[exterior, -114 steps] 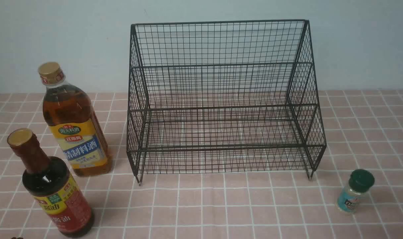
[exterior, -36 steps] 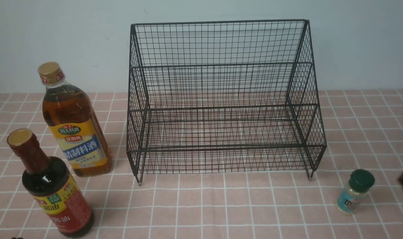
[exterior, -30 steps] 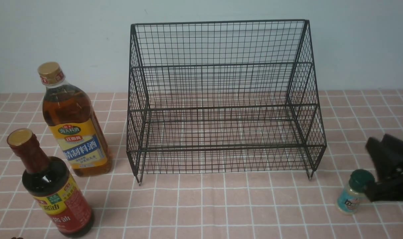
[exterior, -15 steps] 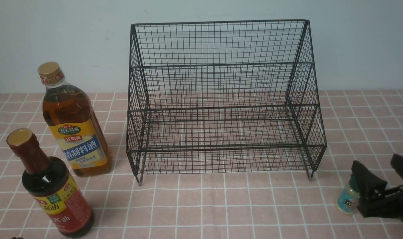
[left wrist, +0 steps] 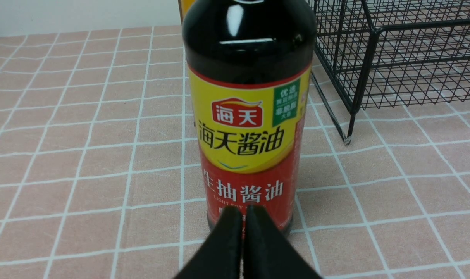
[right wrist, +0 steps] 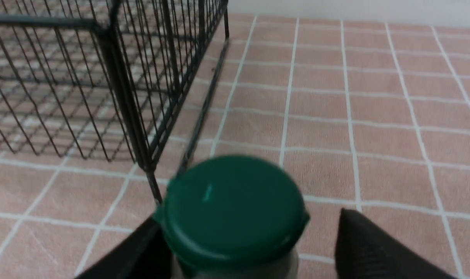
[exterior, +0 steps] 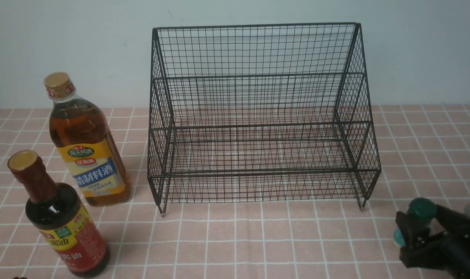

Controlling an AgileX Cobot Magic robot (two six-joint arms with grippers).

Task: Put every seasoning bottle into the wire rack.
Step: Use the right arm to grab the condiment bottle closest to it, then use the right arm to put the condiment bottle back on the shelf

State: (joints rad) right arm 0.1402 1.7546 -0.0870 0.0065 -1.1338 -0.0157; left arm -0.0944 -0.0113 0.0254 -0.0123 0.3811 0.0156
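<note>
- While the right gripper (exterior: 424, 224) sits low at the near right of the pink tiled cloth (exterior: 235, 240), its black fingers (right wrist: 374, 248) stand spread on either side of the small green-capped shaker jar (exterior: 421, 208). The jar is upright on the cloth, just off the rack's front right leg.
- Right wrist view adds that one finger is against the jar's side, while the other is clear of it with cloth showing between. In the front view the gripper covers most of the jar's body.
- Left gripper (left wrist: 243, 219) shows only in the left wrist view. Its tips are pressed together, gripping nothing, low and level, aimed at the base of the dark soy-sauce bottle (left wrist: 250, 116). Cannot tell if they touch it.
- Soy-sauce bottle: near left, upright, gold cap, red-yellow label.
- Behind it is the tall amber-liquid bottle (exterior: 85, 143), with gold cap and yellow-blue label, upright, just left of the rack.
- Farthest is the black wire rack (exterior: 258, 116): two tiers, tall back. All three bottles stand outside it.
</note>
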